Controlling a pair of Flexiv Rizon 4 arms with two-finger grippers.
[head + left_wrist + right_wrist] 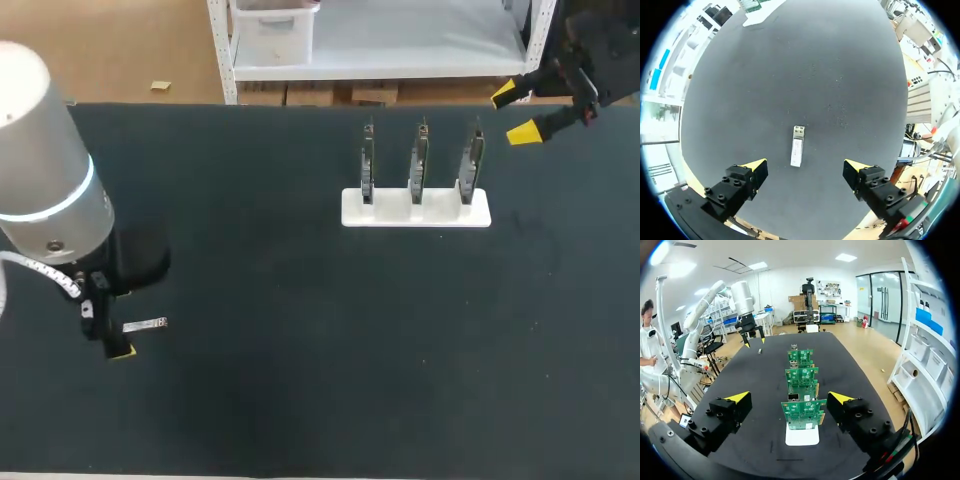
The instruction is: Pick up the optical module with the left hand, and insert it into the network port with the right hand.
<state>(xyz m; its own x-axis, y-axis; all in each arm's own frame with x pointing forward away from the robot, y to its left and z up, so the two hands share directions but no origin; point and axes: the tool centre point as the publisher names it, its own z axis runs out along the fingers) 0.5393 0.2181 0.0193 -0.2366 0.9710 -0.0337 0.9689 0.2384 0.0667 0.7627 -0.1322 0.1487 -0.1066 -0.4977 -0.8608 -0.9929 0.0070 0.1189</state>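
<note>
My left arm (45, 190), a bulky silver mass, fills the left edge of the head view. Below it, my left gripper (806, 167) hangs over the black table (300, 350), fingers spread wide and holding nothing. The optical module (797, 146) lies flat on the table, untouched, just ahead of the gap between those fingers, at the head view's lower left. At upper right my right gripper (517, 113) hovers, likewise spread and empty, near three green circuit boards (419, 160) standing upright in a white stand (415, 212).
</note>
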